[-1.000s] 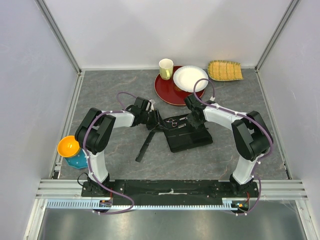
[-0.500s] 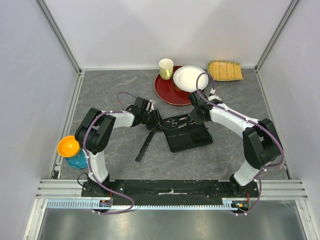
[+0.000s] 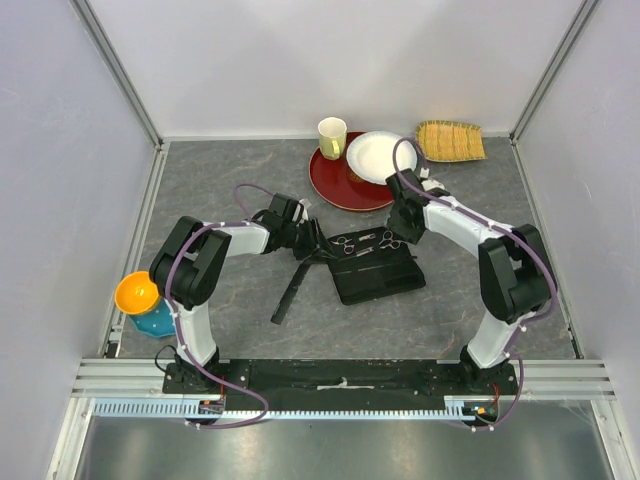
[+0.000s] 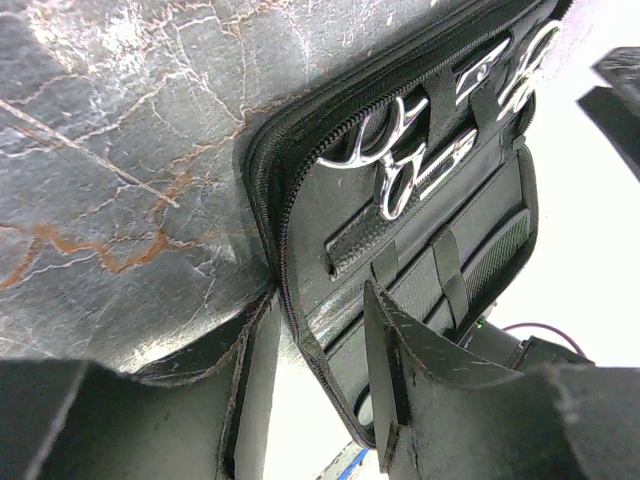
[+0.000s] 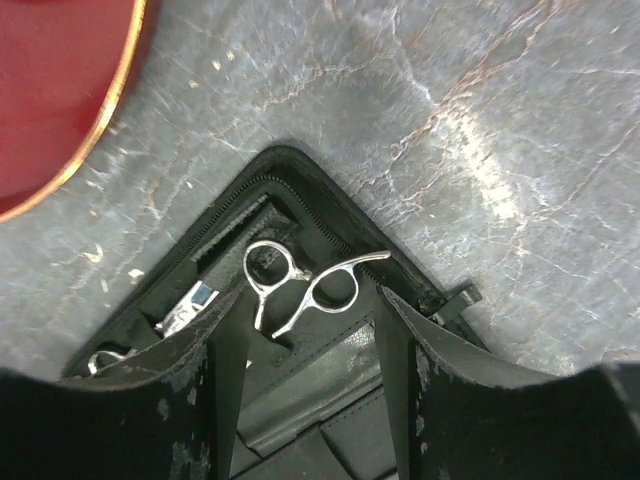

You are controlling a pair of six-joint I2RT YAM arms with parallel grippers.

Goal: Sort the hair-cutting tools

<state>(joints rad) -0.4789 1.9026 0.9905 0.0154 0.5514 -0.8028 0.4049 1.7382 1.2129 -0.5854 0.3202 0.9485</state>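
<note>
the right gripper (image 5: 310,300) hung with its fingers spread, holding nothing. one pair of silver scissors (image 5: 303,277) lay between them in a corner of the open black case (image 3: 385,282). the other scissors (image 3: 345,243) lay in the case nearby. the left gripper (image 4: 317,295) stood part open around the case's zipped edge. the long black comb (image 3: 288,295) lay on the table (image 3: 220,180), just left of the case.

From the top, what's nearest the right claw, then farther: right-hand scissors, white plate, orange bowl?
1. Right-hand scissors, in the case, at the right claw.
2. White plate, behind, on the red tray.
3. Orange bowl, far left edge.
</note>
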